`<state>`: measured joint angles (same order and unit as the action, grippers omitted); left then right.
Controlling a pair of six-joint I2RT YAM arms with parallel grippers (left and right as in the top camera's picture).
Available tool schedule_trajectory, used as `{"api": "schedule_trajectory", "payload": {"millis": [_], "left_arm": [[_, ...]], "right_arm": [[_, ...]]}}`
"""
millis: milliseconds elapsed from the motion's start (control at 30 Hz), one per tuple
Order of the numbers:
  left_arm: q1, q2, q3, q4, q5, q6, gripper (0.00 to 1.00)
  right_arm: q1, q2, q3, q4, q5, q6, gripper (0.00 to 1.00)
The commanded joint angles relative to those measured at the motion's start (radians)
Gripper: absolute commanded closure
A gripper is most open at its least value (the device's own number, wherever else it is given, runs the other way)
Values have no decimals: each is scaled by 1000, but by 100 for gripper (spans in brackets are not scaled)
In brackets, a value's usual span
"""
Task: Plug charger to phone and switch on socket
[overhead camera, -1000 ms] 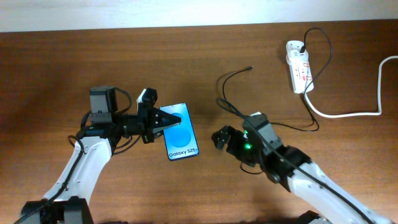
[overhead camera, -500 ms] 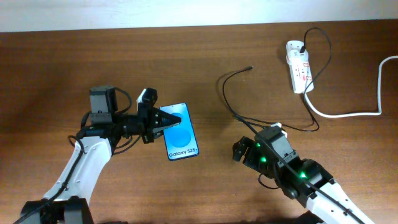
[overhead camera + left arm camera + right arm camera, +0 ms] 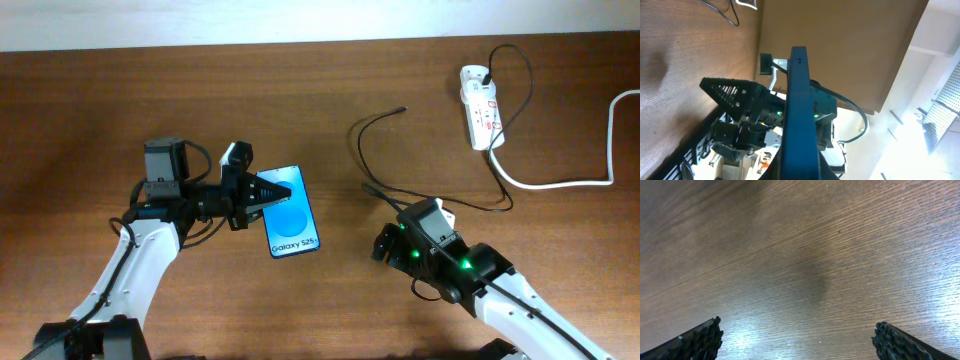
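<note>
I read "Galaxy S25" in dark letters on the phone (image 3: 292, 213), left of centre above the table (image 3: 90, 100). My left gripper (image 3: 287, 191) pinches its left edge, and only the left wrist view shows that edge end-on. The right gripper (image 3: 381, 243) is spread wide over bare wood, close to the charger (image 3: 378, 116). The socket (image 3: 481, 108) sits far right, near the back edge.

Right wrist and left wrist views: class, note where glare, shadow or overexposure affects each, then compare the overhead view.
Right wrist view: glare sheens the table low left and at the right edge; a soft dark shadow sits mid-frame. Left wrist view: the room at right is blown out white; the phone, edge-on, reads as a dark blue band. Overhead view: even light, sharp.
</note>
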<state>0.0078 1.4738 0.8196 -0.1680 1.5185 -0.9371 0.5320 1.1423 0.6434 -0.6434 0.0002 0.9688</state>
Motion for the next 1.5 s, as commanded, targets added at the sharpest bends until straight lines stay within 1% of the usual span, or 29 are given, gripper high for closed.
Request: {"api": "schedule_trajectory", "payload": {"millis": [0, 767, 933, 1467], "left_arm": [[3, 3, 15, 3, 31, 16, 100], [3, 3, 15, 3, 29, 16, 100], [3, 3, 15, 2, -8, 16, 100], [3, 3, 15, -1, -4, 16, 100]], "right_arm": [[3, 11, -4, 0, 12, -3, 2], [3, 11, -4, 0, 12, -4, 2], [3, 11, -4, 0, 12, -4, 2], [3, 11, -4, 0, 12, -3, 2]]}}
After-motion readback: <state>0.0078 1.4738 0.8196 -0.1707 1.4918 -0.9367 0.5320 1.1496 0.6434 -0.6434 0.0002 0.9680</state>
